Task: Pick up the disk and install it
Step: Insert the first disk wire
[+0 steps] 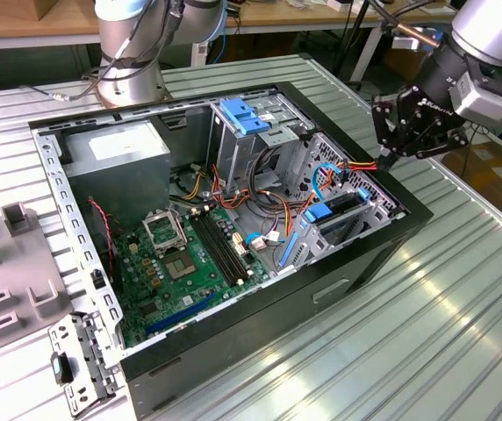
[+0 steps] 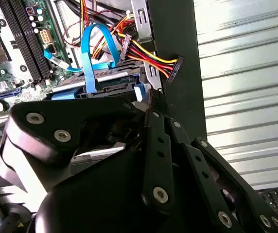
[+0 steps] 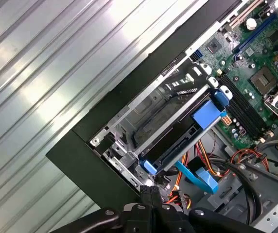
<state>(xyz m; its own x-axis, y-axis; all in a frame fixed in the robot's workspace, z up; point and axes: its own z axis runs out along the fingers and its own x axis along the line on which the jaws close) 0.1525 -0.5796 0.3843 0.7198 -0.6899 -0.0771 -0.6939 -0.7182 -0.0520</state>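
Note:
The disk (image 1: pixel 337 209) lies in the drive bay at the open computer case's corner on the exterior view's right, dark body framed by its light-blue carrier. Both wrist views show the disk (image 3: pixel 173 145) (image 2: pixel 97 80) seated between the bay's metal rails, with a blue cable at its end. My gripper (image 1: pixel 388 160) hangs just above the case's black rim (image 1: pixel 409 197), beside the bay and apart from the disk. Its fingers (image 3: pixel 148 194) are shut together with nothing between them.
The case holds a green motherboard (image 1: pixel 190 254), a grey power supply (image 1: pixel 115 149), a tall drive cage with a blue latch piece (image 1: pixel 244 114) and red-yellow power cables (image 2: pixel 148 56). A loose metal bracket (image 1: pixel 80 360) and grey fixture (image 1: pixel 5 289) sit at the exterior view's left.

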